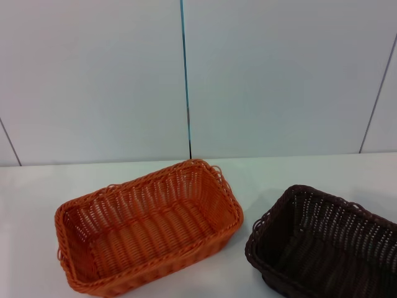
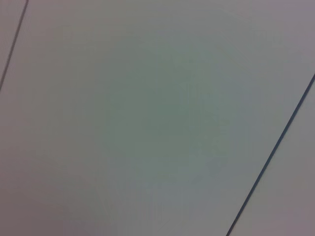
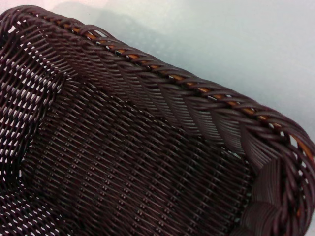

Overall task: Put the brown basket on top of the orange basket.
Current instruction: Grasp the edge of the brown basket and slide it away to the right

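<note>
The orange basket sits on the white table at the front left of centre, empty, its long side angled. The brown basket sits to its right at the front right, empty, partly cut off by the picture's edge; a gap of table separates the two. The right wrist view looks closely down into the brown basket, showing its braided rim and woven floor. Neither gripper shows in any view. The left wrist view shows only a pale panelled surface.
The white table runs back to a pale panelled wall with dark seams. Bare table lies behind both baskets and at the far left.
</note>
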### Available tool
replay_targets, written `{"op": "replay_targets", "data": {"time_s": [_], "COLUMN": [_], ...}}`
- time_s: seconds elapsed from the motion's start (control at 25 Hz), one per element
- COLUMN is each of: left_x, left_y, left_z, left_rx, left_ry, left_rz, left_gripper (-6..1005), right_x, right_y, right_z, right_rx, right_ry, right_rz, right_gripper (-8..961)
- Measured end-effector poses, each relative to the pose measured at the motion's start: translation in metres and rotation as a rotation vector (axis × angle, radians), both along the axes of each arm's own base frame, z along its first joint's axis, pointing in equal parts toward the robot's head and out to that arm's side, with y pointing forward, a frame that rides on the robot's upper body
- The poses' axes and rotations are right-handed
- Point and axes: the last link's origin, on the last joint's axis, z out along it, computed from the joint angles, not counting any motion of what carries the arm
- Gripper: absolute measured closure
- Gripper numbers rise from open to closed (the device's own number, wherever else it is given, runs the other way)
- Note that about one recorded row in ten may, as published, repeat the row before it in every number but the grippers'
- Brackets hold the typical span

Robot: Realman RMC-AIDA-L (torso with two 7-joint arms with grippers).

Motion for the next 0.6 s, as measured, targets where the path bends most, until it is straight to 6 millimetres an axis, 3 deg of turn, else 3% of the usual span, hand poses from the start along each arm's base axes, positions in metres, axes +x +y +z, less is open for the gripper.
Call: {"op": "replay_targets", "data": {"time_s": [0.6], "left_x": [-0.0032], "left_y": [-0.0037], "left_z": [0.0009], "left_rx": [0.008], "left_ry": [-0.005], "left_rz": [0.01], "left_gripper": [135], "right_x": [0.0037], "right_y": [0.0062], "right_z": [-0.0066], "right_rx": [-0.05], "right_ry": [-0.032], "right_rz": [-0.009], "right_gripper": [311]}}
